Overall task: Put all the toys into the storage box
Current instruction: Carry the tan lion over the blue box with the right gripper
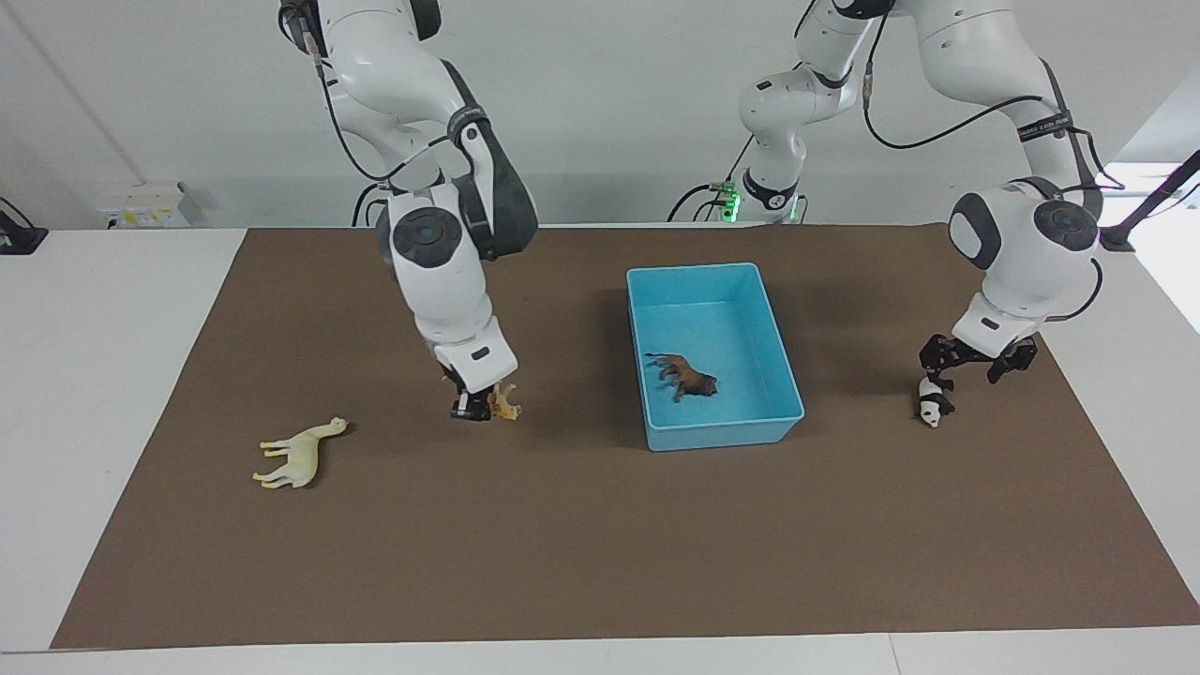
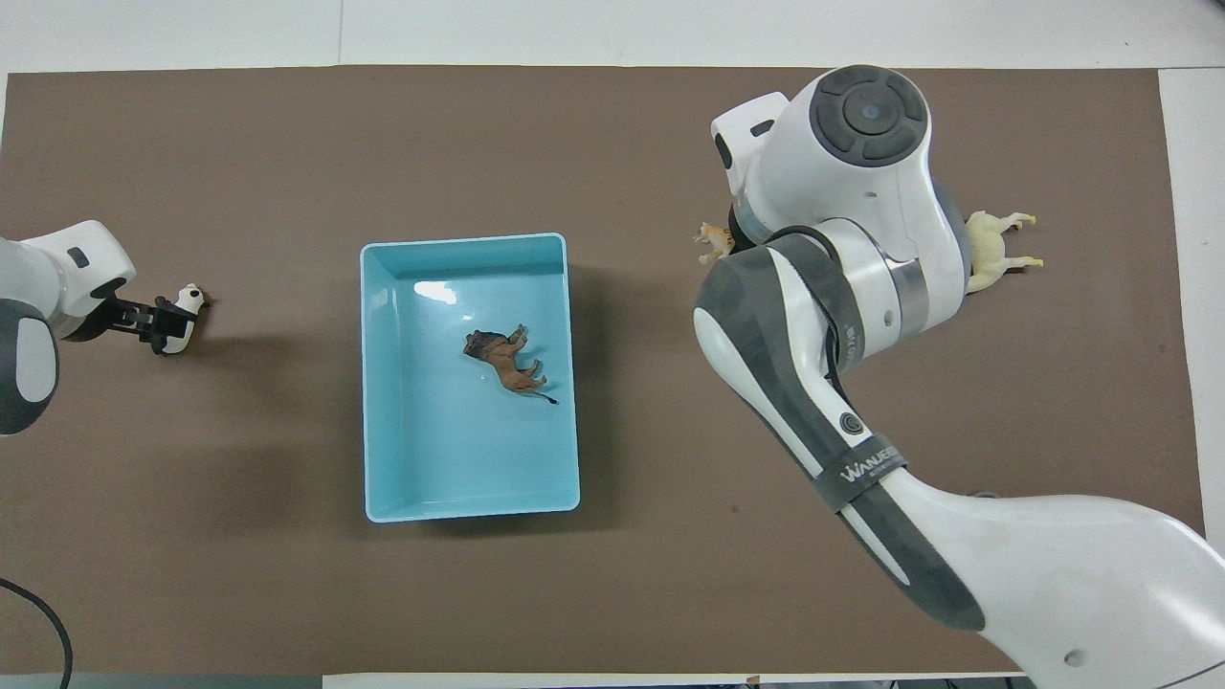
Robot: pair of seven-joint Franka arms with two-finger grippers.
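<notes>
Facing view: storage box, light blue, open top, on the brown mat around the middle of the desk, somewhat toward the robots' edge. Dark brown figurine lying on its side on the box floor. Right pincer raised above the mat, toward the right arm's end from the box; orange tiger right at its tip, touching the fingers; grip itself hard to read, cannot tell. Cream long-necked figurine flat on its side, nearer the right arm's end of the desk and nearer the desk edge away from the robots, apart from the pincer, fully visible here. Left pincer low near the left arm's end of the desk, black fingers straddling the panda; panda at mat level, contact with the fingers looks likely, closure cannot tell.

Overhead view: right arm's wrist and elbow cover its own pincer entirely; only the tiger's head end sticks out beside the wrist. Cream figurine partly hidden under the same arm, legs and rear showing. Box rim complete, brown figurine near the centre of its floor. Left pincer seen side-on, fingers around the panda, head poking out past the fingertips. White desk margin around the mat at the top, right and bottom.
</notes>
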